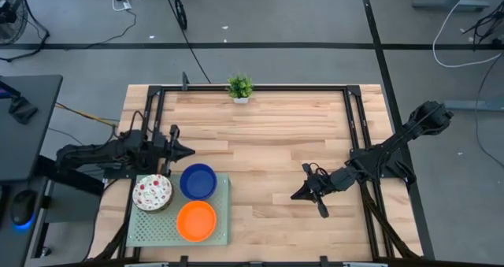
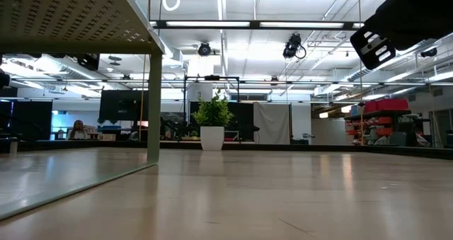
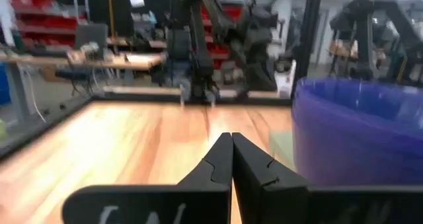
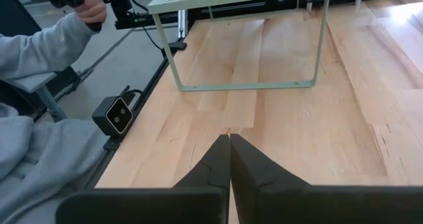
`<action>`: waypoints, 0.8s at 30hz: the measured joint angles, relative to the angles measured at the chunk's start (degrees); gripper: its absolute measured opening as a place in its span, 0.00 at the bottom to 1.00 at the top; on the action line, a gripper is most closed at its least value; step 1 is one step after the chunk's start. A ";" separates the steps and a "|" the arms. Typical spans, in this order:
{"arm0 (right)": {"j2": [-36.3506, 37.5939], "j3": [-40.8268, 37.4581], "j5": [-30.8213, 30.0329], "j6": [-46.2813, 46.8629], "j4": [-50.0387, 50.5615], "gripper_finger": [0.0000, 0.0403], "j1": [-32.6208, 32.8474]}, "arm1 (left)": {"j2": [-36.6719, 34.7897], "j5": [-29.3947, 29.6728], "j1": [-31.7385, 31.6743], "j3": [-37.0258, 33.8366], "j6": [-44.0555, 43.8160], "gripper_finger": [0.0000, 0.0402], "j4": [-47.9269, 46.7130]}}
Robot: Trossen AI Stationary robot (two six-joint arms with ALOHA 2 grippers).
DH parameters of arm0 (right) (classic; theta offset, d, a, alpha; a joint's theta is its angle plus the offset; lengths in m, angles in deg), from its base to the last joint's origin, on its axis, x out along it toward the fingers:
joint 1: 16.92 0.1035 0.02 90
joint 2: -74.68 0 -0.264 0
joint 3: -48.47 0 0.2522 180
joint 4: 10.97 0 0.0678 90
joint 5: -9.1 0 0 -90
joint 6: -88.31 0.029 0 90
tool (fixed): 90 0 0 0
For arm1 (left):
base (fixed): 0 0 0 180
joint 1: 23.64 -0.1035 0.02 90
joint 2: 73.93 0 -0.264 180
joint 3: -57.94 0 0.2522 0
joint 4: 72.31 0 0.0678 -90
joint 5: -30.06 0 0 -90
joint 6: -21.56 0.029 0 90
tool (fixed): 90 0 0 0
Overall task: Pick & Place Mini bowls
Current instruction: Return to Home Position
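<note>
Three mini bowls rest on a pale green perforated tray (image 1: 223,220) at the table's near left: a white red-speckled bowl (image 1: 153,192), a dark blue one (image 1: 198,180) and an orange one (image 1: 196,220). In the left wrist view the blue bowl (image 3: 357,131) looks like a stack. My left gripper (image 1: 189,151) is shut and level, just beyond the tray's far edge, close to the blue bowl and holding nothing (image 3: 231,148). My right gripper (image 1: 295,194) is shut, right of the tray, pointing toward it (image 4: 229,141) with bare table between them.
The tray stands on thin legs (image 4: 170,49), raised off the wooden table (image 1: 276,141). A small potted plant (image 1: 240,87) sits at the far edge. A person's sleeve and hand (image 4: 46,39) show beyond the table's near side. A black frame (image 1: 350,117) rims the table.
</note>
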 joint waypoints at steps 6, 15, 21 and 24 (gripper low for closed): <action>0.00 0.00 0.00 0.00 0.39 0.02 0.00 | -0.01 -1.06 0.03 -0.37 0.70 0.01 -2.21; 0.00 0.00 -0.02 -0.22 -0.56 0.02 -0.02 | 0.23 -1.03 0.02 -0.40 1.53 0.01 -2.33; 3.95 -0.18 -1.42 -3.43 -0.57 0.02 -0.60 | 0.23 -1.03 0.02 -0.39 1.50 0.01 -2.34; 11.26 -2.86 -3.59 -4.26 0.33 0.02 -1.44 | 0.23 -1.03 0.02 -0.39 1.52 0.01 -2.30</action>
